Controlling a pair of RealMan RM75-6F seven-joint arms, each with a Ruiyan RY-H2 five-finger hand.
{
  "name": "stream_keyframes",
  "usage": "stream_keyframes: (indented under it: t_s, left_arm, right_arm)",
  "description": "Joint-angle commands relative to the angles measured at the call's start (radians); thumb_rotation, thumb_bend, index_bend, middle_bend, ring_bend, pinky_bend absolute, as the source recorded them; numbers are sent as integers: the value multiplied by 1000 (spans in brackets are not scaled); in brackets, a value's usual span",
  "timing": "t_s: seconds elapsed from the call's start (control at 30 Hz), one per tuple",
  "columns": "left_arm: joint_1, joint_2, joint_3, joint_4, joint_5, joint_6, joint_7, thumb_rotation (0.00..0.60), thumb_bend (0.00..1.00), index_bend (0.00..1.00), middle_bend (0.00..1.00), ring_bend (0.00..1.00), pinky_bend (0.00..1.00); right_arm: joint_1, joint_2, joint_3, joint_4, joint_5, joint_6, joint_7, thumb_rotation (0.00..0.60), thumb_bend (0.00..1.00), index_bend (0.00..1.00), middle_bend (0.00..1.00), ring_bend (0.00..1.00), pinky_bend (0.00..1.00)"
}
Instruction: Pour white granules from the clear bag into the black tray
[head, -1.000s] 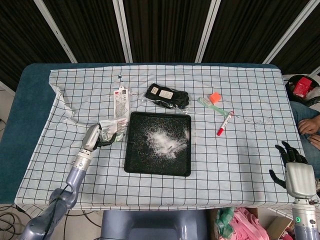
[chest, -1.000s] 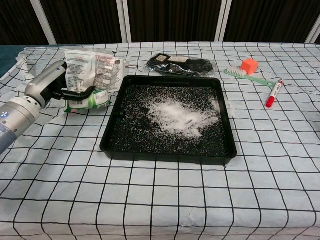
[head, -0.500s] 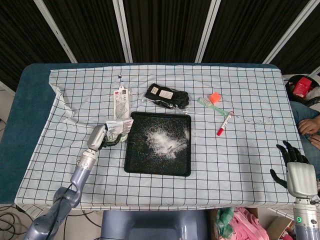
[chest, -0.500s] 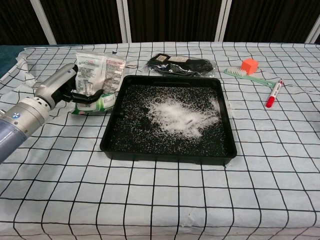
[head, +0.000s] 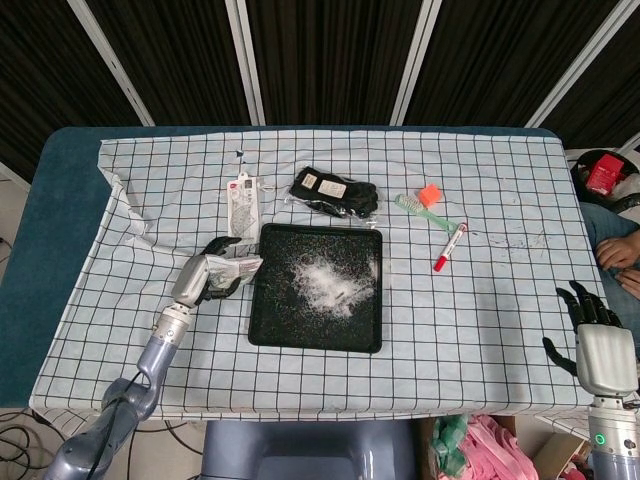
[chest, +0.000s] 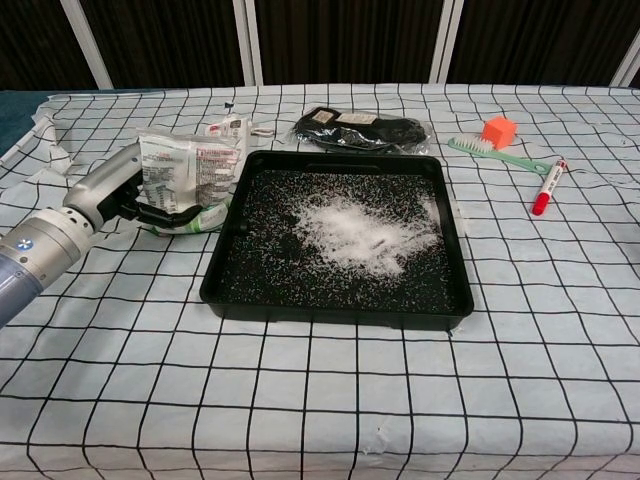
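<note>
Black-fingered right hand (head: 601, 340) shows only in head view.

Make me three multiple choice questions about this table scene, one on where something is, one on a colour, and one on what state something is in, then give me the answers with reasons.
1. Where does the clear bag sit relative to the black tray?
A. Inside the tray
B. Just off the tray's left edge
C. At the table's far right end

2. What colour is the cap of the marker?
A. Blue
B. Red
C. Yellow

3. What is the left hand doing?
A. Opening around the bag
B. Hanging open off the table
C. Pressing on the brush

Answers:
1. B, the chest view shows the bag beside the tray's left rim, outside it.
2. B, the marker's near end is red in both views.
3. A, its fingers have opened around the bag; the right hand hangs open past the table's right edge.
</note>
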Motion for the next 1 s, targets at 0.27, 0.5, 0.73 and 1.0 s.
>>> stream_keyframes:
  t_s: [0.27,0.5,0.73,1.0]
  left_arm:
    - [66,83,26,-112,16,53,46,600,328,92,109,47,255]
    - [119,184,17,-284,2,97,160,600,326,56,49,0,186]
    - [200,344,-37,-545,-79,130,378,600,327,55,36,0,150]
    - [336,811,3,-1200,-151,186,984,600,340,64,56,0,125]
  right_arm:
    - [2,-5,-4,2,-1,-6,-7,600,196,187,109,169,333]
    - [0,-4,-2,-2,2,-3,-10,600,196,187,109,169,333]
    - [-1,-1,-3,-8,0,-2,-12,600,196,187,109,169,333]
    - [0,16,-6,-16,4,-15,-8,600,196,187,109,168,331]
